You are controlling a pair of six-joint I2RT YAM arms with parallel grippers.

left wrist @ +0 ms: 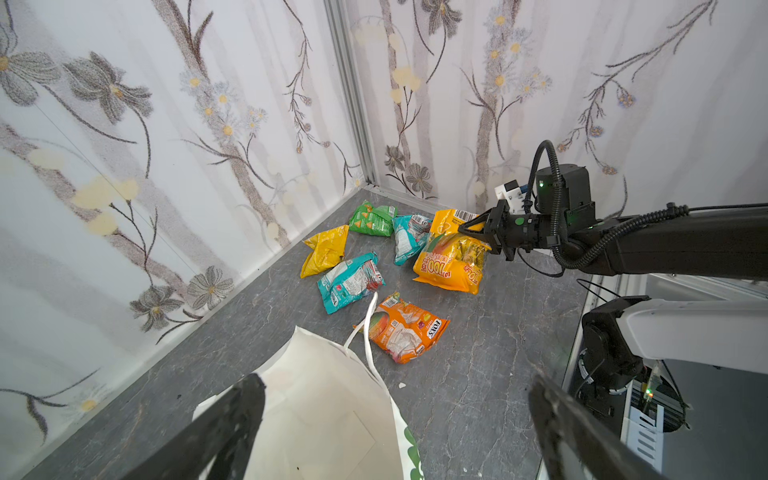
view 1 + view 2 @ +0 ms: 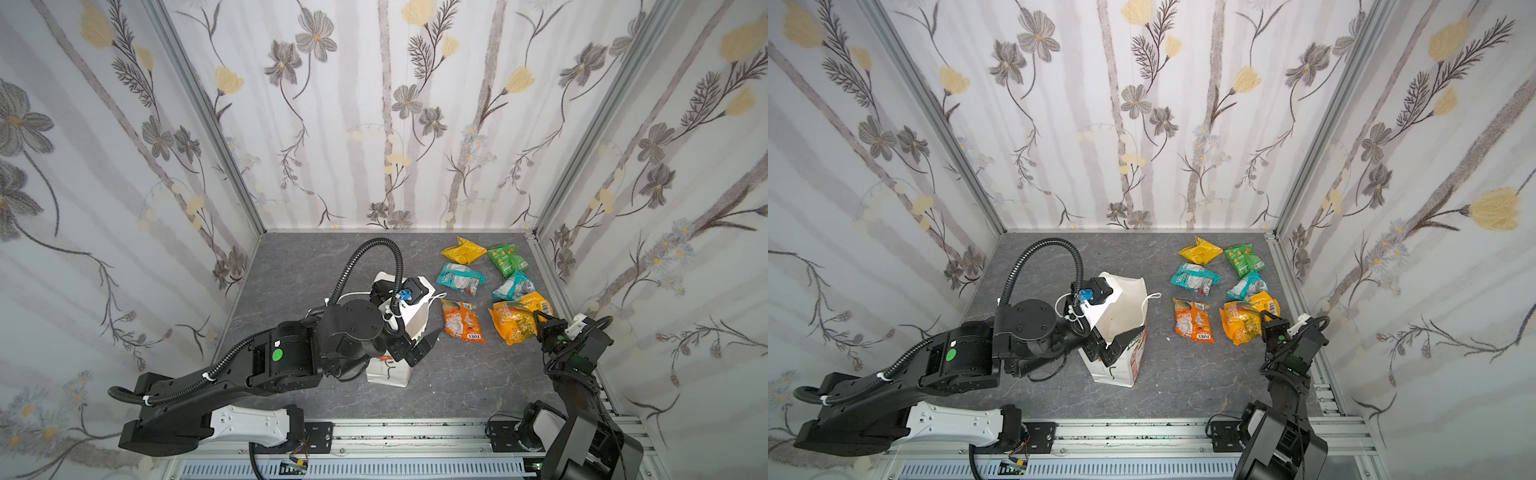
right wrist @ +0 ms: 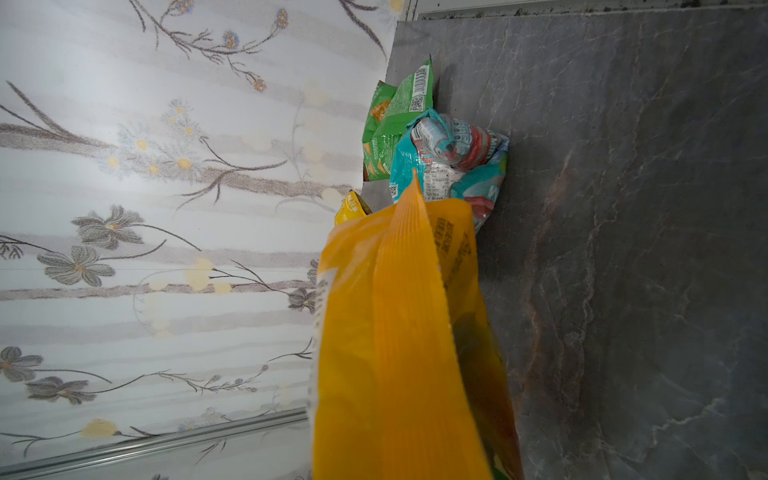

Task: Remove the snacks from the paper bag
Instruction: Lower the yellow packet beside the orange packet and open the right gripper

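Note:
The white paper bag [image 2: 390, 372] [image 2: 1121, 365] [image 1: 324, 415] stands upright mid-table, and the part of its inside that shows is bare. My left gripper [image 2: 415, 345] [image 2: 1113, 345] [image 1: 399, 428] hangs open over its mouth, one finger above the opening and the other above the table beside it. My right gripper [image 2: 540, 326] [image 2: 1266, 324] [image 1: 473, 232] is shut on a large orange snack packet [image 2: 515, 322] [image 3: 399, 332], low by the table. On the table lie a yellow packet [image 2: 463, 250], a green one [image 2: 505, 259], two teal ones [image 2: 459, 279] [image 2: 513, 286] and a second orange one [image 2: 461, 321].
Floral-papered walls on aluminium posts [image 2: 582, 137] enclose the grey marbled table [image 2: 299, 270] on three sides; the right wall runs close behind the snacks. A metal rail [image 2: 415, 432] carrying both arm bases lines the front edge. The bag's cord handle [image 1: 368, 328] droops toward the nearer orange packet.

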